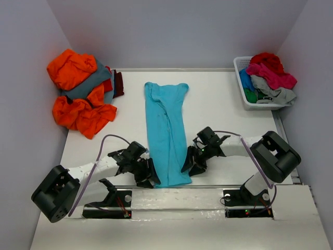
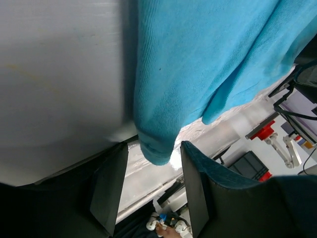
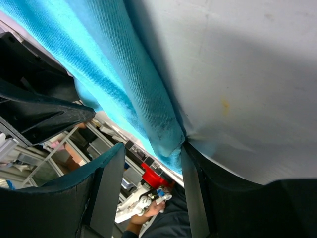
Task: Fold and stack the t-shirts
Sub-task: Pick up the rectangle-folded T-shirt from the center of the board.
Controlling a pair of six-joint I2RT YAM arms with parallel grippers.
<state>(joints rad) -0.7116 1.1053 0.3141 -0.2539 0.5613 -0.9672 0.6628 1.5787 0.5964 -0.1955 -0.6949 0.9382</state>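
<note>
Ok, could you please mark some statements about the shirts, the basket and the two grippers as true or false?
1. The turquoise shirt lies as a long narrow strip in the middle of the table. True.
2. The basket stands at the far left. False: it stands at the far right.
3. The left gripper and the right gripper sit at the shirt's near corners. True.
4. The left gripper is shut tight on the cloth. False: its fingers stand apart around the corner.
5. The pile of shirts at the far left is mostly green. False: mostly orange.
</note>
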